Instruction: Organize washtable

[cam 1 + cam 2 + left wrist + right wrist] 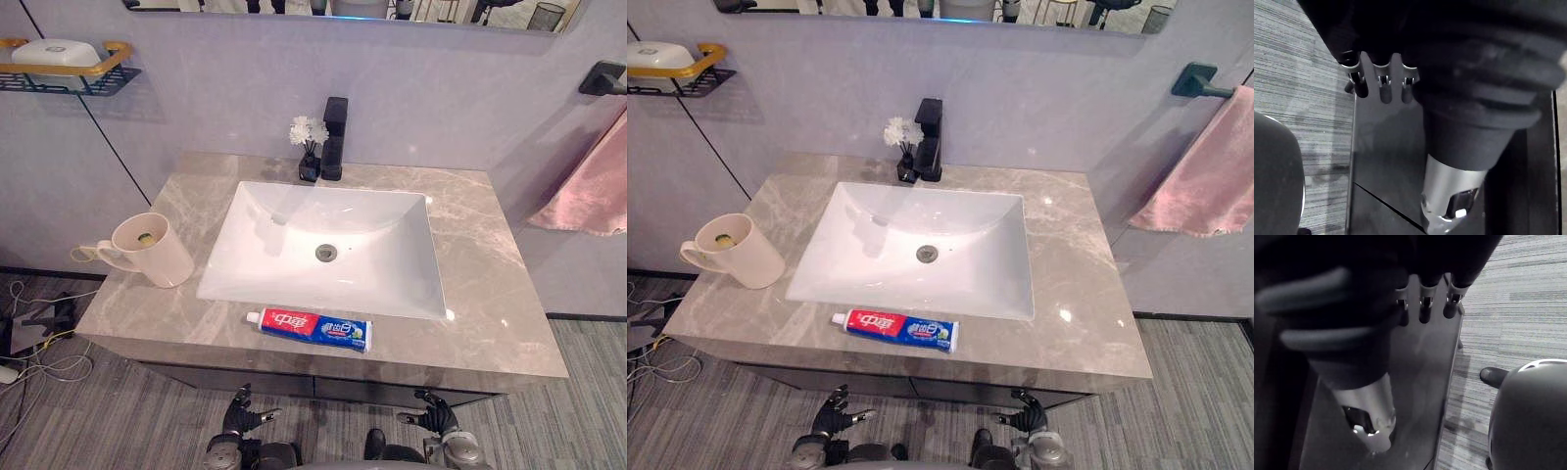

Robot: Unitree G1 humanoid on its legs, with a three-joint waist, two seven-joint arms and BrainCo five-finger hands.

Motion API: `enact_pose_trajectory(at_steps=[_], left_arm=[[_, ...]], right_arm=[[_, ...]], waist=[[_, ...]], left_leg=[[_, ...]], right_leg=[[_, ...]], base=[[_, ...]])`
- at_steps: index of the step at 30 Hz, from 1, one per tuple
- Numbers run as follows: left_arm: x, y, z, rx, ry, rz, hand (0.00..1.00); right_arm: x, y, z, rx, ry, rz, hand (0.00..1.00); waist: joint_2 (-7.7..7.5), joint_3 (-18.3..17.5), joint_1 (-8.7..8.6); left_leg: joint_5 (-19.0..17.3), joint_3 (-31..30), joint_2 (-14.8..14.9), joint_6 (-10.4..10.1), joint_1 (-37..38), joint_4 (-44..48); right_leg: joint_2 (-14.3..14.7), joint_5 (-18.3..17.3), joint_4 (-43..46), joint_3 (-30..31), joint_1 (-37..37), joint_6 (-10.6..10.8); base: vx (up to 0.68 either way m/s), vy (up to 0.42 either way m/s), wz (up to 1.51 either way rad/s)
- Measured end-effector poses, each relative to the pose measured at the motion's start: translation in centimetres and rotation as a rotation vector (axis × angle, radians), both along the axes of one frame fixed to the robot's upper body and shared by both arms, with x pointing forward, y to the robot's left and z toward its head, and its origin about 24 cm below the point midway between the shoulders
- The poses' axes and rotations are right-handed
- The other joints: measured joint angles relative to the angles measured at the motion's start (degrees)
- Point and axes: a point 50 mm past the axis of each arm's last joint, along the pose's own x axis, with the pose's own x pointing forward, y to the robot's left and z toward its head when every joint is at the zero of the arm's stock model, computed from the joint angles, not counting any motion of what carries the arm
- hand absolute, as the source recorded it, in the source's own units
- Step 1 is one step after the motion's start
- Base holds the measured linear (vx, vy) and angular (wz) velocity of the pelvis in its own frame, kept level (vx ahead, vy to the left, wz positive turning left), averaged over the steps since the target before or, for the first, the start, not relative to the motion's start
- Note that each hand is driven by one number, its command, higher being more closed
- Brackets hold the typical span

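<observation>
1. You had one open container on the countertop (pixel 480 284): a cream cup (pixel 152 250), standing left of the sink (pixel 284 230) with its handle turned toward the counter's left edge. A small yellow-green thing lay at its bottom; what it was could not be told.
2. The white sink held nothing but its drain (pixel 326 253).
3. On the wall at the upper left, a wire shelf (pixel 108 78) with a yellow rail carried a white soap box (pixel 57 54).
4. The toothpaste tube (pixel 309 328) lay flat on the narrow front strip of counter, between the sink's front rim and the counter's front edge, white cap toward your left.
5. Behind the sink stood the black faucet (pixel 334 137), with a small vase of white flowers (pixel 310 147) just beside it on the left.
6. The widest bare counter was to the right of the sink. A pink towel (pixel 593 186) hung on the wall past the right edge.
7. Your left hand (pixel 238 411) and right hand (pixel 436 411) hung low, below the counter's front edge, before the dark cabinet front (pixel 1381 161). Each had its fingers (pixel 1386 90) loosely straight and slightly spread, holding nothing.
</observation>
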Motion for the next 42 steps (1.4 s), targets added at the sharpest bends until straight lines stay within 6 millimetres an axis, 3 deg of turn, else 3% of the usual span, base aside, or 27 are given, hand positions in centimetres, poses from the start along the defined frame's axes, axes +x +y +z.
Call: enact_pose_trajectory(at_steps=[5,20,21,29,42], left_arm=[[-0.3,0.0,-0.2,0.002,0.019,-0.001,0.0],[-1.5,1.8,-0.7,0.057,0.078,0.018,0.0],[-2.2,2.6,-0.9,0.067,0.11,0.054,0.0],[-2.2,2.6,-0.9,0.067,0.113,0.054,0.0],[-3.7,2.9,-1.5,0.04,0.164,0.146,0.0]], right_arm=[[-0.7,-0.9,-0.3,-0.016,0.031,-0.047,0.0],[-1.7,-1.4,-0.8,-0.01,0.077,-0.089,0.0],[-2.2,-2.4,-0.9,-0.031,0.094,-0.12,0.0],[-2.5,-2.5,-1.0,-0.024,0.1,-0.137,0.0],[-6.2,-3.7,-1.6,0.041,0.148,-0.382,0.0]], waist=[[0.55,-0.41,-0.24],[-0.54,-1.91,-0.28],[-1.4,-1.86,-1.56],[-1.28,-1.8,-1.58],[-0.53,-1.62,-1.55]], left_leg=[[2.8,-1.08,-1.02,0.53,4.16,-6.08],[2.91,-1.58,-1.57,0.72,8.13,-7.85],[3.23,-2.56,-1.58,1.18,10.42,-10.85],[3.24,-2.48,-1.59,1.19,10.7,-10.78],[3.28,-3.34,-1.6,1.21,12.62,-10.63]], right_leg=[[0.48,0.8,-1.95,0.2,1.65,-0.46],[1.19,1.81,-5.7,1.64,5.73,-0.3],[1.22,2.22,-5.94,2.25,6.01,-0.1],[1.22,2.23,-5.76,2.28,6.3,-0.1],[0.6,2.1,-5.74,0.72,9.11,0.02]], base=[[0.08,-0.023,-0.04],[0.04,0.009,-0.06],[0.0,0.0,0.0],[0.0,0.0,0.0],[-0.06,-0.002,0.04]])
